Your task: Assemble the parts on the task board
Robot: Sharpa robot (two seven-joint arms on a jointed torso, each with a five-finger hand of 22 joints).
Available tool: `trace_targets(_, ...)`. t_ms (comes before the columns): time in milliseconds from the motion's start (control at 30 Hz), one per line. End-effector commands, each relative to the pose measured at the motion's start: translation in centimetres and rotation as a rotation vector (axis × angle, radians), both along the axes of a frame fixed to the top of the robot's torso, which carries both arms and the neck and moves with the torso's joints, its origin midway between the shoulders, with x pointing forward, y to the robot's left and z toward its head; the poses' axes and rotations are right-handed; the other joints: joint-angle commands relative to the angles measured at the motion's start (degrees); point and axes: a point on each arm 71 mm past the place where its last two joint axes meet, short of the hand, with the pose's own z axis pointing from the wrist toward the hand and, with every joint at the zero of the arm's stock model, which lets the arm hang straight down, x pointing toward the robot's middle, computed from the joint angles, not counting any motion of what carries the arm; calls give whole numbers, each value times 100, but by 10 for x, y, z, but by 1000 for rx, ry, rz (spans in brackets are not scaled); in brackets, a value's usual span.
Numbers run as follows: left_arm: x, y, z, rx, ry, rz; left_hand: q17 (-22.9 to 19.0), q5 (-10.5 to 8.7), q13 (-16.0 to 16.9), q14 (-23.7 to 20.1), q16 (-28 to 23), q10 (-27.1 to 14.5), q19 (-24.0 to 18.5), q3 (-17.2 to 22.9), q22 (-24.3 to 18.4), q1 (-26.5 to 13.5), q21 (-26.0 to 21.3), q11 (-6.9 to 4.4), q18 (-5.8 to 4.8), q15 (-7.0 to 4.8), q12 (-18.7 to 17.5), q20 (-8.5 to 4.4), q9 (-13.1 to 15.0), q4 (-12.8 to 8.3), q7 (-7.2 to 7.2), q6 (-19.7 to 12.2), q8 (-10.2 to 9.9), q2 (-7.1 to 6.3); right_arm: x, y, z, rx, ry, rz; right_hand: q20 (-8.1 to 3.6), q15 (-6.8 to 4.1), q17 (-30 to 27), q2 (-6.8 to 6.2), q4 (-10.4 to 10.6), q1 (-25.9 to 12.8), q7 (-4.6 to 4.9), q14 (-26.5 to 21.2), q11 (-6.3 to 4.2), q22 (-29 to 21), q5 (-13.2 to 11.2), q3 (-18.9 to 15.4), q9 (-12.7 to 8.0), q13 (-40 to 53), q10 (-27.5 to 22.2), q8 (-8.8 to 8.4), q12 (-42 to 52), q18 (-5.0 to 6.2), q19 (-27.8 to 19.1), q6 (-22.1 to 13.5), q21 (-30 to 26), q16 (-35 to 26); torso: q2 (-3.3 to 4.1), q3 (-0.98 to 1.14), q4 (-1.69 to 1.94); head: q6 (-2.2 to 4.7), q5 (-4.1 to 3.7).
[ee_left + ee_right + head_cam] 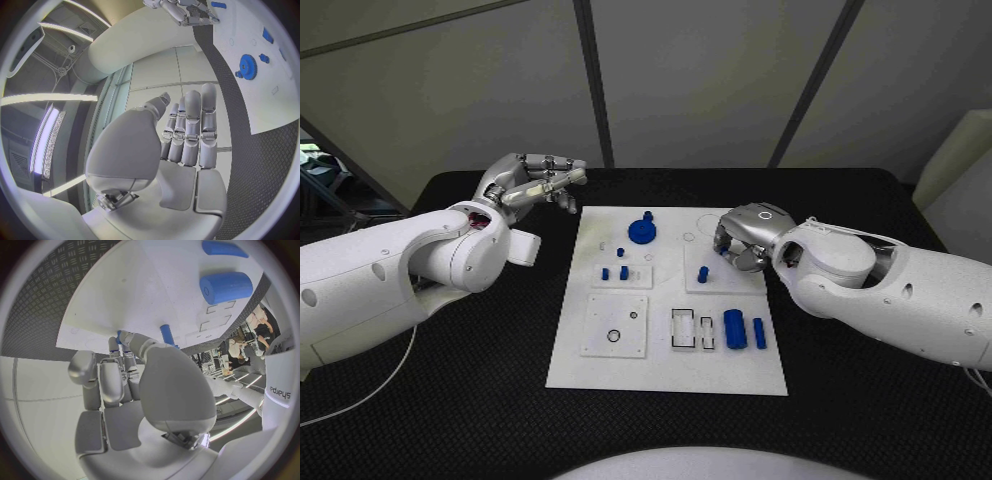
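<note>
- The black textured table (pixel 877 420) carries the flat white plastic task board (pixel 668 365), which serves as the landmark here; it lies in the middle of the table between the two arms.
- The right silver many-fingered hand (pixel 740 240) hangs over the board's upper right part, fingers curled downward toward a small blue upright peg (pixel 704 272). In the right wrist view the fingertips (pixel 120 338) sit close to the board beside a blue peg (pixel 167 334) — they already pinch a small blue part.
- The left silver many-fingered hand (pixel 538 182) is off the board, beyond its upper left corner and above the table; its fingers (pixel 190 127) lie straight and side by side, holding nothing.
- The blue toothed gear with a knob (pixel 643 230) stands near the board's top edge, at the middle.
- Two blue cylinders, one thick (pixel 733 327) and one slim (pixel 759 333), lie loose on the board's lower right part, beside the empty rectangular slots (pixel 684 329).
- Three short blue pegs (pixel 623 271) stand left of the board's centre.
- Judged step: early in the assembly — the right hand already holds a small blue part. The next move likely carries it left across the board, without knocking the upright peg over.
</note>
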Motion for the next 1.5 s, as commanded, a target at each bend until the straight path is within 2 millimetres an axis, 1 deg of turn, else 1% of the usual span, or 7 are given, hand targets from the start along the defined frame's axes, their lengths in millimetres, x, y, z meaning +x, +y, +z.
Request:
trace_targets(33, 0, -1, 1, -5, 1, -8, -9, 19, 7, -15, -37, -42, -22, -20, -5, 9, -27, 10, -68, 5, 31, 2, -6, -29, 27, -11, 10, 33, -2, -2, 5, 4, -33, -8, -22, -42, 10, 13, -12, -32, -8, 282, -221, 9, -16, 5, 9, 78, 253, 18, 14, -73, 20, 48, 40, 25, -1, -5, 0, 7, -2)
trace_targets(467, 1, 1, 0, -3, 4, -5, -11, 19, 6, -16, -39, -49, -21, -21, -7, 10, -31, 13, -68, 6, 31, 2, -7, -30, 29, -15, 8, 34, -21, 1, 25, 60, -58, 20, -22, -43, 21, 12, -15, -36, -10, 284, -223, 30, -15, 7, 9, 80, 255, 18, 12, -77, 32, 51, 53, 36, 0, -5, 3, 14, 23)
trace_targets(700, 1, -1, 0, -5, 3, -9, -15, 19, 6, -16, -43, -59, -20, -23, -12, 16, -37, 16, -68, 8, 33, 3, -7, -33, 34, -22, 6, 35, -37, 23, 51, 151, -93, 89, -23, -45, 37, 9, -25, -38, -15, 287, -227, 47, -6, 15, 9, 84, 260, 17, 8, -80, 39, 55, 65, 53, 3, -12, 7, 19, 76)
trace_targets(900, 2, -3, -1, -6, 4, -13, -15, 19, 6, -16, -43, -59, -20, -23, -12, 16, -37, 16, -68, 8, 33, 3, -7, -33, 34, -22, 6, 35, -45, 43, 60, 205, -90, 145, -24, -47, 41, 7, -35, -39, -16, 287, -228, 56, 8, 23, 8, 86, 262, 14, 4, -81, 41, 55, 72, 60, -2, -15, 13, 15, 139)
trace_targets(1133, 3, -6, -1, -8, 6, -19, -15, 19, 6, -16, -43, -59, -20, -23, -12, 16, -37, 16, -68, 8, 33, 3, -7, -33, 34, -22, 6, 35, -43, 68, 57, 240, -41, 187, -25, -47, 40, 3, -43, -42, -14, 287, -226, 52, 19, 29, 6, 88, 260, 9, -4, -79, 34, 51, 71, 63, 5, -24, 12, 9, 347)
trace_targets(1300, 4, -8, -2, -9, 8, -20, -18, 19, 6, -16, -46, -68, -18, -24, -16, 20, -42, 19, -68, 10, 35, 4, -8, -36, 39, -28, 4, 38, -41, 88, 51, 252, 1, 226, -25, -46, 31, 7, -51, -49, -8, 285, -222, 45, 34, 39, 3, 90, 252, -2, -16, -77, 23, 40, 69, 63, 13, -13, 9, -41, 550)
trace_targets(1500, 5, -12, -2, -11, 7, -24, -18, 19, 6, -16, -46, -68, -18, -24, -16, 20, -42, 19, -68, 10, 35, 4, -8, -36, 39, -28, 4, 38, -46, 106, 34, 233, 59, 268, -25, -44, 16, 8, -54, -54, -4, 282, -218, 28, 37, 41, 1, 91, 247, -7, -23, -73, 8, 34, 59, 54, 7, -17, 1, -104, 732)
